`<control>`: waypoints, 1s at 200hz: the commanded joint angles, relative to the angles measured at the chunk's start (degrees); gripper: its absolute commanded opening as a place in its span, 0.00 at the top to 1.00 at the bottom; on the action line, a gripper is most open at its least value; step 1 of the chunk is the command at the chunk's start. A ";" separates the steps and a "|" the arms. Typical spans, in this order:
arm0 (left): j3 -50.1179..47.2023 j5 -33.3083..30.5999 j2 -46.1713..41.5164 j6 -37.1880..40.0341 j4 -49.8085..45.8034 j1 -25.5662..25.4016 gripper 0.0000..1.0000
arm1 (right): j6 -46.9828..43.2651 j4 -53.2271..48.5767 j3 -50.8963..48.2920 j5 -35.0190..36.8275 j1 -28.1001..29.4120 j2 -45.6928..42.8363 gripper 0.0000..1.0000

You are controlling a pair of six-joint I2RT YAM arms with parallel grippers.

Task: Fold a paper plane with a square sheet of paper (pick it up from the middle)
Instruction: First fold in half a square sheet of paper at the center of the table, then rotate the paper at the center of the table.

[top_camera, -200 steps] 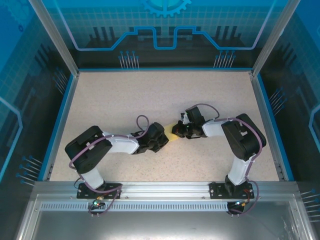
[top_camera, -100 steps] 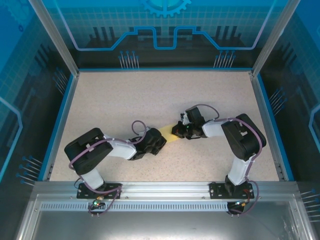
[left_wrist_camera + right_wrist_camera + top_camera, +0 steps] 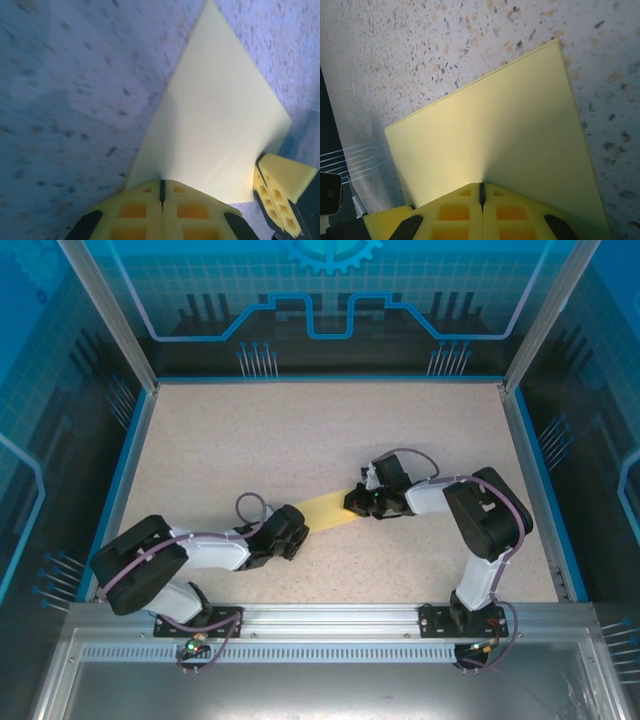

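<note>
The square sheet of paper (image 3: 324,508) is pale yellow and lies flat on the table under my two grippers. My left gripper (image 3: 299,518) is shut on its near-left end, with the fingertips pressing down on top of the paper. My right gripper (image 3: 352,504) is shut too, its fingertips pressing on top of the paper toward the opposite end (image 3: 481,185). In the left wrist view the paper (image 3: 215,120) spreads up to a pointed corner, and a right finger (image 3: 280,192) shows at its lower right. The right wrist view shows the paper (image 3: 490,130) flat and smooth. No paper plane is in view.
The speckled beige table (image 3: 300,430) is framed by a blue rim (image 3: 118,490) and metal posts. The left arm (image 3: 150,565) lies low along the near-left, and the right arm (image 3: 485,530) bends at the near-right. A metal rail (image 3: 330,625) runs along the front.
My left arm has drawn back toward the near-left, sliding over the paper. Much more paper now shows between the grippers. The right gripper has stayed put.
</note>
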 commanded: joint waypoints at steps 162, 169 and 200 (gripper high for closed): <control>18.40 5.18 -14.82 41.42 -41.66 22.50 0.51 | -14.79 -27.40 24.26 12.29 14.05 2.87 0.84; 18.71 5.73 -14.97 42.07 -41.97 23.85 0.49 | -14.62 -27.71 26.19 12.02 15.14 4.42 0.82; 18.60 6.96 -14.90 44.43 -41.67 28.19 0.37 | -14.74 -30.04 34.43 13.25 18.85 10.82 0.80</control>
